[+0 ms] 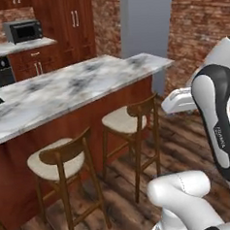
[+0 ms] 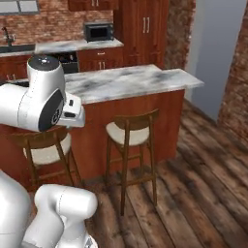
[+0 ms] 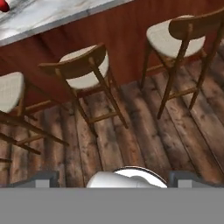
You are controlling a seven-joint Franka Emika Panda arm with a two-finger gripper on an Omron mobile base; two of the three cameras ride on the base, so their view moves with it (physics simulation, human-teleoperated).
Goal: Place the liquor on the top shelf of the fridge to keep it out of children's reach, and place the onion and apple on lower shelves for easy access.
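The claw (image 3: 112, 181) shows in the hand view as two grey finger tips (image 3: 41, 179) at the bottom edge, standing wide apart with nothing between them. It looks down at the wooden floor (image 3: 131, 131) and at the bar stools (image 3: 83, 70) that stand along the front of the kitchen island (image 1: 61, 89).

In the top left corner of the hand view, on the marble top of the island near its front edge, lies a small piece of something red (image 3: 3, 6). It is cut by the frame, so I cannot tell if it is the apple, the liquor, or another thing. In the two base views the part of the island top that shows is bare marble, and I do not find the onion or the bottle there.

In the left base view a tall grey slab (image 1: 147, 22) stands behind the far end of the island. It may be the fridge, but its shelves are not visible, so I cannot be sure.

My judgement: no item is picked up yet, and the robot is only approaching the island. The next move calls for the hand to rise above the island's front edge and turn toward the red thing, with the claw kept apart, so that the thing can be identified before a grasp.
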